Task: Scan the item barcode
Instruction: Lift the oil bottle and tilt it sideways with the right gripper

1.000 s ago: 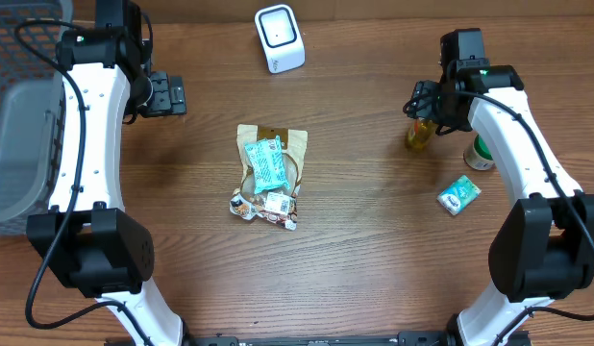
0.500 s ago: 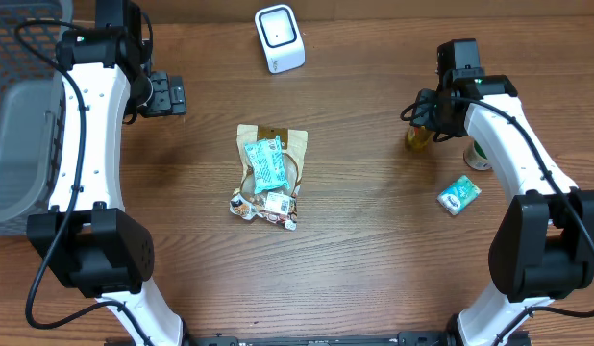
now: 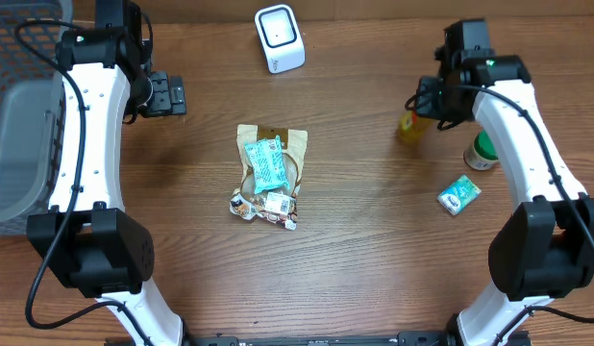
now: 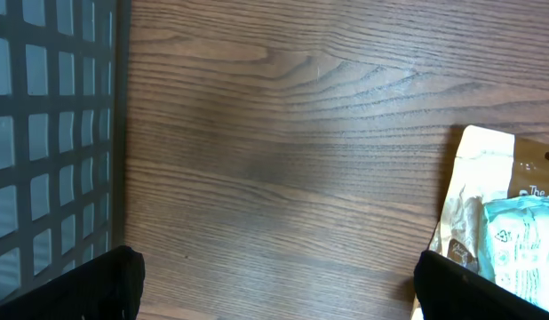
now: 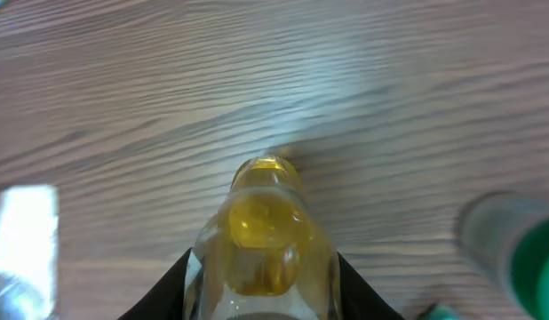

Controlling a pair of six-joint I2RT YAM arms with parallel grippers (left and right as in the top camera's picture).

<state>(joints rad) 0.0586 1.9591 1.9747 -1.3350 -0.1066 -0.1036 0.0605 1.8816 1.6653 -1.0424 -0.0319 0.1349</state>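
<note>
Over the wooden worktop (image 3: 374,250), the right pincer (image 5: 261,268) pinches the yellow bottle (image 5: 264,222) right of centre while the left pincer (image 4: 274,271) hangs spread; grasping seems in hand, and next its barcode must be carried to face the white scanner (image 3: 279,37).

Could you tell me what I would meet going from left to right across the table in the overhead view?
basket → snack pouch → yellow bottle → teal packet
</note>
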